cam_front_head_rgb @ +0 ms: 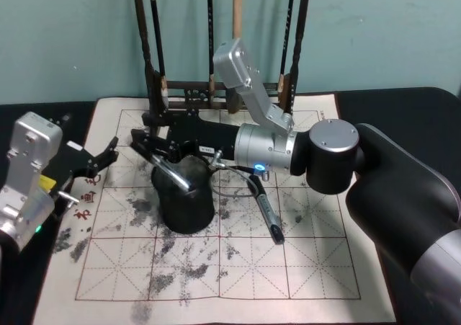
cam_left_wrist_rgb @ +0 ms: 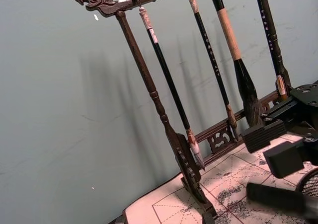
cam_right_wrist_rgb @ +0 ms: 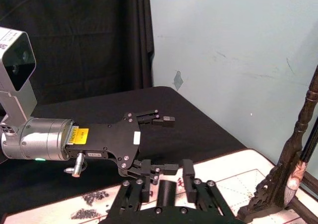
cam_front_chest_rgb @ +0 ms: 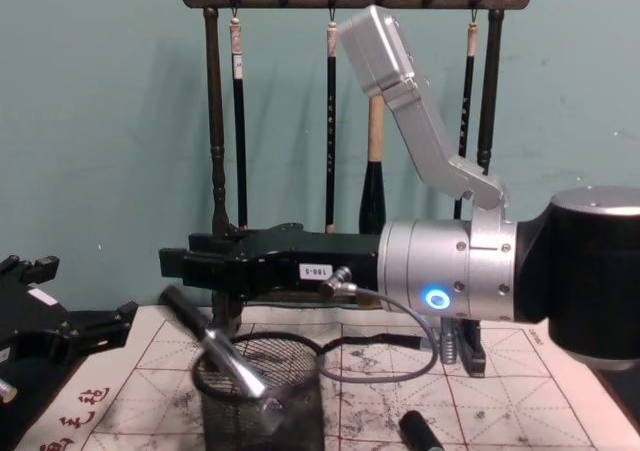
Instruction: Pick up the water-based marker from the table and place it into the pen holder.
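Head view: dropping the marker (cam_front_head_rgb: 174, 175) into the pen holder (cam_front_head_rgb: 186, 211) near the mat's (cam_front_head_rgb: 324, 267) middle.
Hovering the right gripper (cam_front_head_rgb: 144, 146), spread apart, just above the rim; likely only settling and withdrawing remaining; idling the left gripper (cam_front_head_rgb: 108, 158), also spread, at the mat's left edge.
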